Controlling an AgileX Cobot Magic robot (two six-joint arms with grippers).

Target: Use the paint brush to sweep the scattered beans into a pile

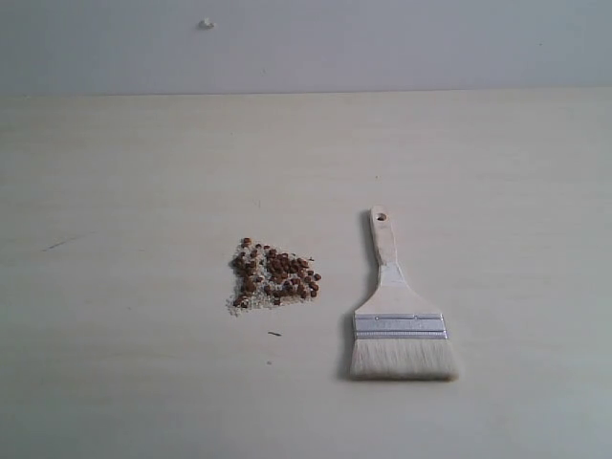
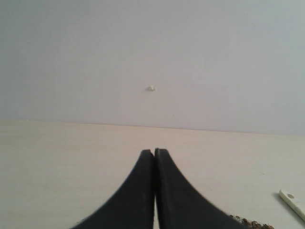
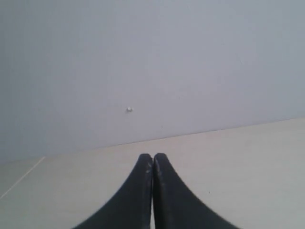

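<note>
The left fingers [image 2: 147, 162], two black curved pieces, are pressed together along their whole length, tips meeting, with nothing between them. The right fingers [image 3: 146, 164] are the same: black, closed tip to tip, gripping nothing. Both pairs hang over bare desk [image 1: 143, 191] and point toward the wall [image 1: 402, 38].

In the left wrist view, the holed end of the paint brush [image 2: 291, 198] shows at the frame edge. A few beans [image 2: 248, 223] sit between it and the left fingers.

In the exterior view the paint brush [image 1: 400, 320] lies flat on the desk, clear of both pairs of fingers. Its pale wooden handle points toward the wall, and its off-white bristles fan out below the silver band toward the camera. The beans [image 1: 275, 273] lie near the brush on its left, level with the handle, with a strip of bare desk between. They form one compact reddish-brown patch mixed with whitish crumbs [image 1: 239, 301], which are thickest on the side away from the brush. A tiny dark speck [image 1: 274, 334] lies left of the brush's band. A faint scratch [image 1: 62, 243] marks the desk well beyond the beans from the brush.

The desk is pale cream and matte, with a faint streaked grain. Past the brush's handle it meets a plain grey-white wall. The wall carries one small white bump [image 1: 207, 23], set toward the beans' side of the brush.
</note>
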